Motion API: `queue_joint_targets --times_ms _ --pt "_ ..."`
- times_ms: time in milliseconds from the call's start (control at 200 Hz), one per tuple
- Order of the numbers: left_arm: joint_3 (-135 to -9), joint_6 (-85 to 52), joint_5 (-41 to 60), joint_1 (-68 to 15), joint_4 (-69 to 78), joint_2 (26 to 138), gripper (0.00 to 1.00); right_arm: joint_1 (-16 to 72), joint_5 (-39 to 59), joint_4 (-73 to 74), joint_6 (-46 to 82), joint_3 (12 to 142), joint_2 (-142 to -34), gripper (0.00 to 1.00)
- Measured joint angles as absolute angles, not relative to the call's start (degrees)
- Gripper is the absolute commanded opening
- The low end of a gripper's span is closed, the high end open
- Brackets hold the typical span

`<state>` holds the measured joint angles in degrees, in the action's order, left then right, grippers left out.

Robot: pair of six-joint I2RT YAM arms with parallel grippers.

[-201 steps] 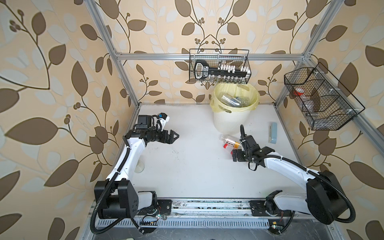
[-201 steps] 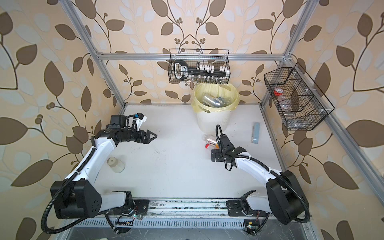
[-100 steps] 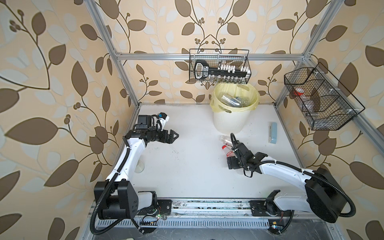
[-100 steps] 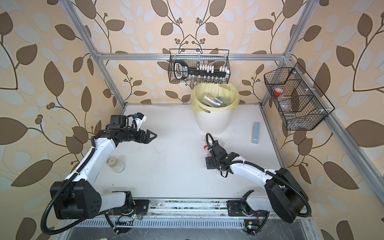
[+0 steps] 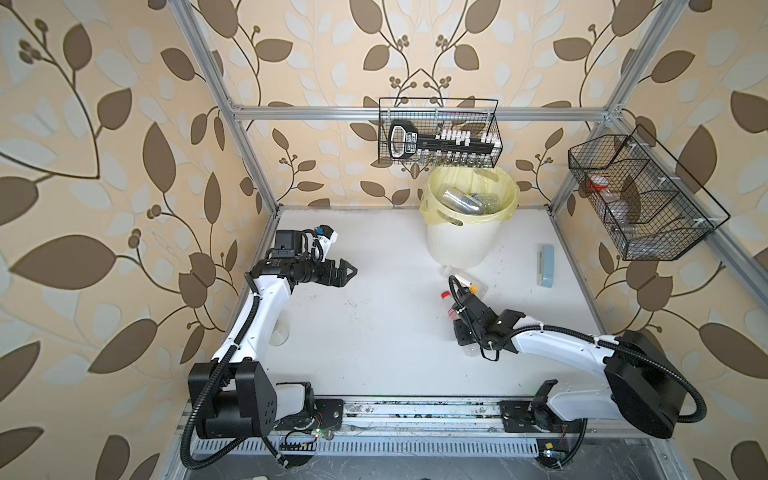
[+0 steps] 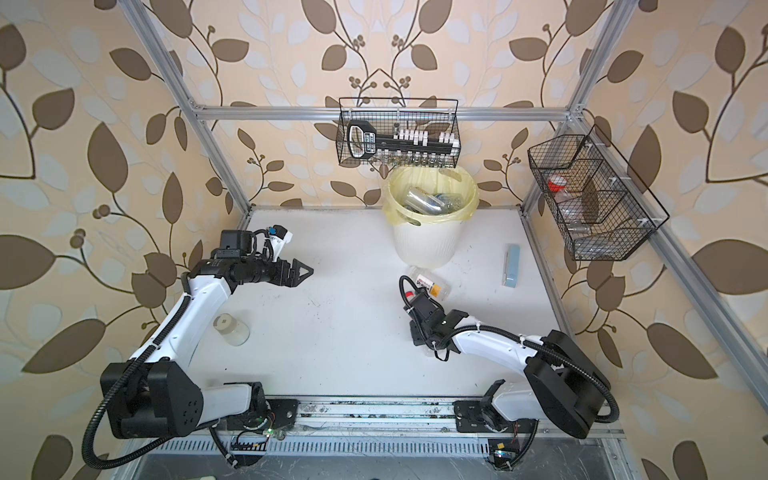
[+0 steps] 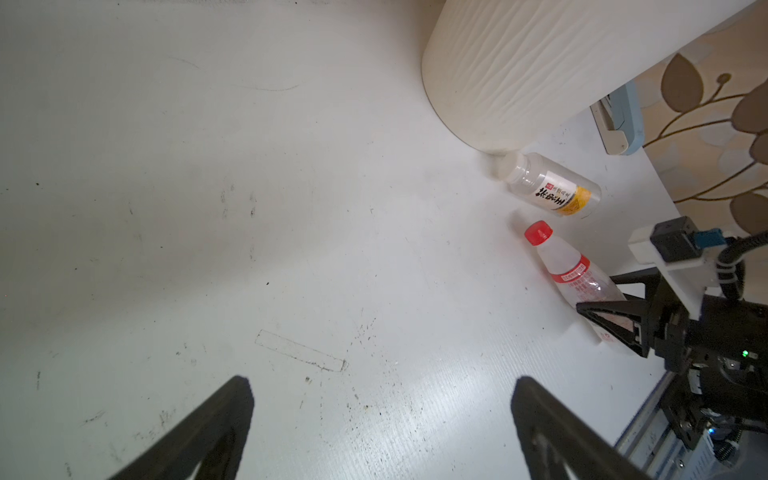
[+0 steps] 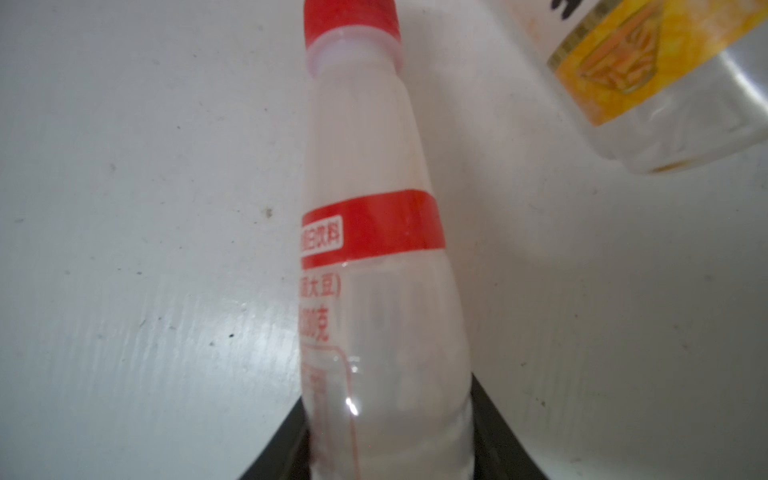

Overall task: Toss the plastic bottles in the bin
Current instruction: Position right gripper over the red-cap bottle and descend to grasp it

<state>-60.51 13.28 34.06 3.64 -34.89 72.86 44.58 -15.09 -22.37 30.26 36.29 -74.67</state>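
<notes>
right gripper [image 8: 388, 395] is clamped across the lying red-capped bottle [image 8: 374, 291] to carry it to the bin [image 5: 457, 245]; left gripper [image 7: 382, 380] gapes, unused.

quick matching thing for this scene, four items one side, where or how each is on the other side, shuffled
1. red-capped bottle
2. yellow-label bottle
3. blue case
4. left hand

a. open, holding nothing
b. lying by the foot of the bin
c. gripped by the right hand
d. flat on the table, right of the bin

Pairs: 1-c, 2-b, 3-d, 4-a
</notes>
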Motion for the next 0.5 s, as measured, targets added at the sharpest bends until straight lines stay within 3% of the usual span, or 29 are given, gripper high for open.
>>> queue_joint_targets --times_ms 330,500 --pt "-60.5 13.2 34.1 3.8 -34.9 73.4 0.99 49.3 -21.4 -28.0 35.6 49.1 -49.4 0.45" --pt "-60.5 13.2 34.1 3.9 -34.9 73.6 0.99 48.2 -26.5 -29.9 36.2 56.0 -45.0 0.45"
